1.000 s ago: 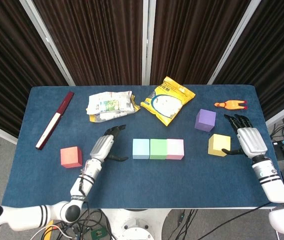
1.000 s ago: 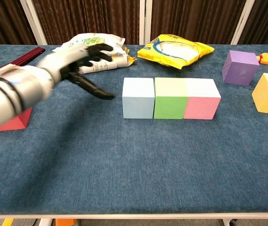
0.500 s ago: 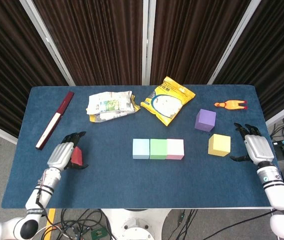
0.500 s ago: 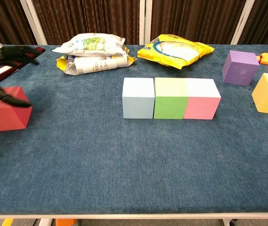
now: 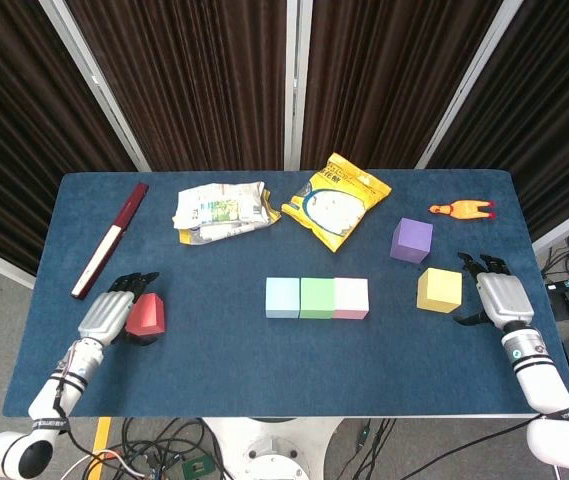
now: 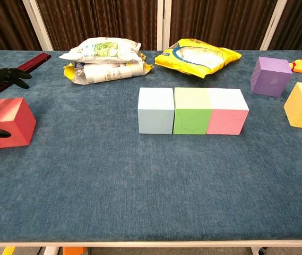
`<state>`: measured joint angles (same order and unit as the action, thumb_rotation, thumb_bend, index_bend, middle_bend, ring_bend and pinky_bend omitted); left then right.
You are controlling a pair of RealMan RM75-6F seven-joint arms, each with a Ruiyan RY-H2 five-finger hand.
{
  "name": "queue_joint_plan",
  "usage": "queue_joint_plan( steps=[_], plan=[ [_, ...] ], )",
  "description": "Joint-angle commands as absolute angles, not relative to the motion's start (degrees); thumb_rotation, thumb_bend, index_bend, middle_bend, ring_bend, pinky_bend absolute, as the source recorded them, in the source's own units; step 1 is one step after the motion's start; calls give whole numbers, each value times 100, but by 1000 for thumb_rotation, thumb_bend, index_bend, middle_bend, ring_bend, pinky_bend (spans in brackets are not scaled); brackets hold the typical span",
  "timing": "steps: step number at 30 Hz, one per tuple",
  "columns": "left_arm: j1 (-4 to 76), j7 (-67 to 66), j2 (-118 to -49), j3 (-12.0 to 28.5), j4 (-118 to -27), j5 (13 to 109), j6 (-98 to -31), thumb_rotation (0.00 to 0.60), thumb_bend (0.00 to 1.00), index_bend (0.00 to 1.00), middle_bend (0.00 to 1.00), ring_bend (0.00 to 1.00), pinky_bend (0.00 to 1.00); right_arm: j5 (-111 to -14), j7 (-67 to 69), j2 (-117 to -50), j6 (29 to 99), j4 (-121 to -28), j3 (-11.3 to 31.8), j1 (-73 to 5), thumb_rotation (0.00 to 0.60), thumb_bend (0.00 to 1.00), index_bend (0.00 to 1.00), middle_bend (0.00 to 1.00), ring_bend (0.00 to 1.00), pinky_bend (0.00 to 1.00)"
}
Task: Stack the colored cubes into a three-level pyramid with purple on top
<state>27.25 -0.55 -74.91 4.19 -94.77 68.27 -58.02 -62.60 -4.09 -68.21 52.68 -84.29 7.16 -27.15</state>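
Table's left edge: hand around red cube

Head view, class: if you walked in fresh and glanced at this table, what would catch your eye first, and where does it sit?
Most striking is the tidy row of light blue cube, green cube and pink cube, side by side mid-table. Next come the loose cubes at the edges: the red cube far left with the left hand against it, and the yellow cube beside the right hand, with the purple cube just behind.
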Motion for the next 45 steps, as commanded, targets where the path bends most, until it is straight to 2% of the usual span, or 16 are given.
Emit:
queue_joint_plan(
  steps=[1,14,21,40,45],
  plan=[
    [2738,93,-7651,411,-9192,6967,-5782,600,92,57,120,0,20,-6314,-358,-6893,5262,-8368,726,-2736,600,0,0,211,0,0],
    [2783,410,-7568,469,-9117,7015,-5581,600,102,58,129,0,20,-6643,-179,-6880,5289,-8297,713,-2747,600,0,0,273,0,0],
    [2852,372,-7534,578,-9136,6638,-5376,600,102,58,129,0,20,-6692,-340,-6933,5253,-8315,732,-2851,600,41,0,377,0,0],
    [2684,260,-7149,463,-9248,6513,-5416,600,104,58,131,0,20,-6885,33,-6909,5353,-8264,776,-2819,600,85,0,424,0,0],
    [2713,356,-7179,518,-9202,6497,-5351,600,173,59,192,0,20,-6934,204,-6827,5395,-8331,826,-2805,600,85,0,422,0,0]
  ],
)
